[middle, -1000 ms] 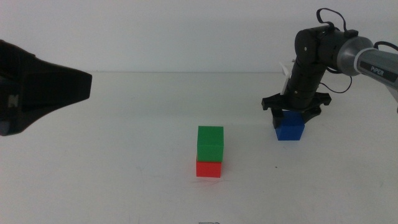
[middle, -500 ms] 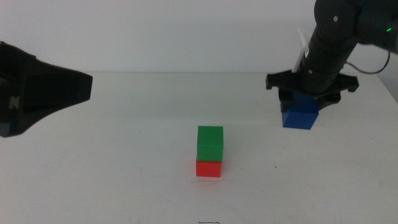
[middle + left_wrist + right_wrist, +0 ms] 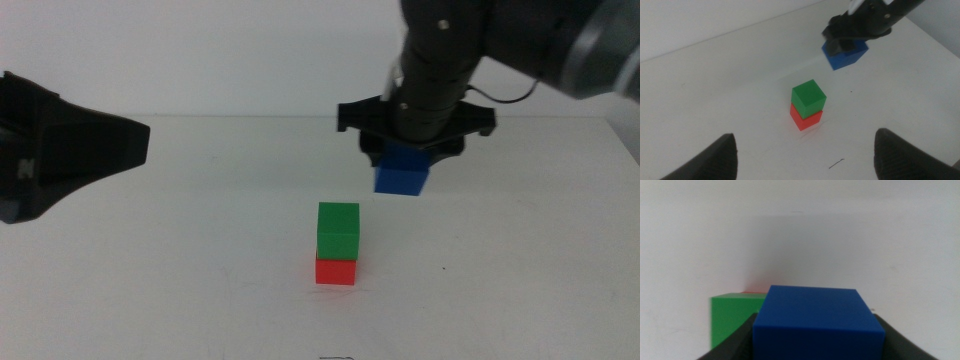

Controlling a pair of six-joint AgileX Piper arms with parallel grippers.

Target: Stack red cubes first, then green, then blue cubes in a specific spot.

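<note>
Right gripper (image 3: 405, 168) hangs in the air clamped on the blue cube (image 3: 401, 179), up and to the right of the stack. Green cube (image 3: 338, 231) sits on the red cube (image 3: 336, 271) on the white table (image 3: 180, 250), bare all round. Left gripper (image 3: 805, 157) waits at the left, jaws spread wide.

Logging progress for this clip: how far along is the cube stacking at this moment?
Done: the green cube sits on the red cube. In hand: the right gripper holds the blue cube in the air, beyond and to the right of the stack. Left: setting blue on green. The left gripper waits open away from the stack.
</note>
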